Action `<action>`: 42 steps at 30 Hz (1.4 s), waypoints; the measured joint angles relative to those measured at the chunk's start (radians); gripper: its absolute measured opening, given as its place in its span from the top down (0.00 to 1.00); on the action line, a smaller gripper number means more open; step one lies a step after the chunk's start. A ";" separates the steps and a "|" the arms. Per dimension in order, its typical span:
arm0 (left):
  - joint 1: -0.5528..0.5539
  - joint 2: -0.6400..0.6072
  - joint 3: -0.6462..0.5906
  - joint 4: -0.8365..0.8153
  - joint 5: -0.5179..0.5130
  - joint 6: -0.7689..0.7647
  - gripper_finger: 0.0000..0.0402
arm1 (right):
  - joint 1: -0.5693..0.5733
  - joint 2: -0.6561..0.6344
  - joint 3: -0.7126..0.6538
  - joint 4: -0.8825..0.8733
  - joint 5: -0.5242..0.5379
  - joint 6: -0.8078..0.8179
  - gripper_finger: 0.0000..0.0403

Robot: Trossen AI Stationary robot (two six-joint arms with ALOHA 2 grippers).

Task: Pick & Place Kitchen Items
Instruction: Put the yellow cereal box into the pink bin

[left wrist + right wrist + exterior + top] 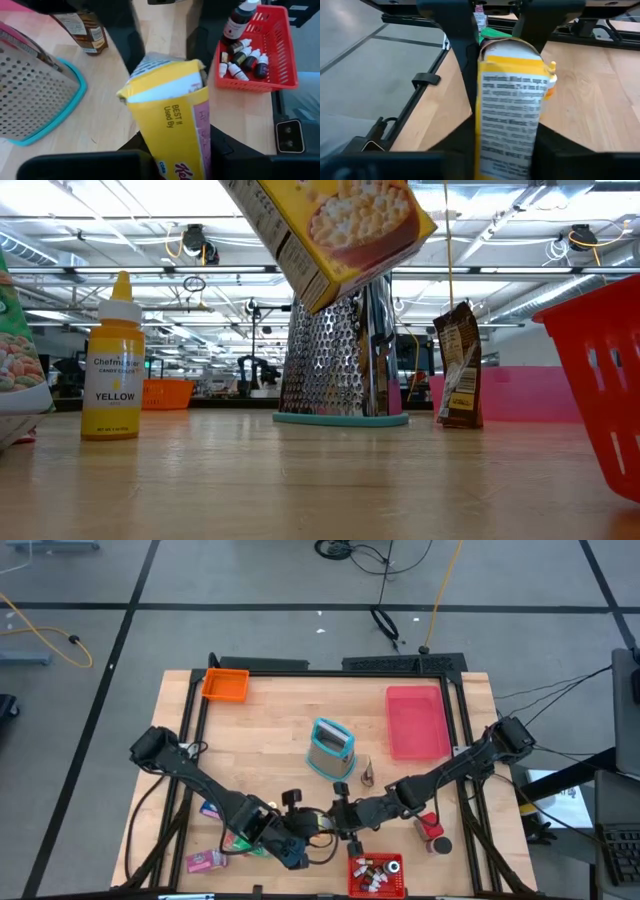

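Both tools are gripping the yellow cereal box (335, 235) from opposite ends, the left tool (170, 167) and right tool (505, 145) holding it tilted above the desk (270, 730).

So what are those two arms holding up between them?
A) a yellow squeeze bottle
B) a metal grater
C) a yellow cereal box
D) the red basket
C: the yellow cereal box hangs tilted above the table, with both arms' fingers on either side of it in the wrist views.
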 joint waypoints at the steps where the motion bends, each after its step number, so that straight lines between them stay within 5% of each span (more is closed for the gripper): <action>1: 0.000 0.000 0.000 -0.004 0.000 0.000 0.81 | 0.000 0.000 0.000 0.000 0.000 -0.001 0.78; 12: 0.005 0.000 0.000 -0.032 -0.039 0.034 0.78 | 0.001 -0.027 0.000 -0.049 0.002 -0.018 0.81; 27: 0.022 -0.065 -0.001 -0.149 -0.033 0.038 0.43 | 0.012 -0.067 0.000 -0.137 0.014 -0.006 0.81; 35: -0.011 -0.162 0.000 -0.283 -0.209 -0.093 0.42 | 0.090 -0.167 -0.001 -0.304 0.215 0.008 0.82; 42: -0.029 -0.156 0.000 -0.286 -0.253 -0.124 0.42 | 0.206 -0.276 -0.001 -0.453 0.515 0.071 0.82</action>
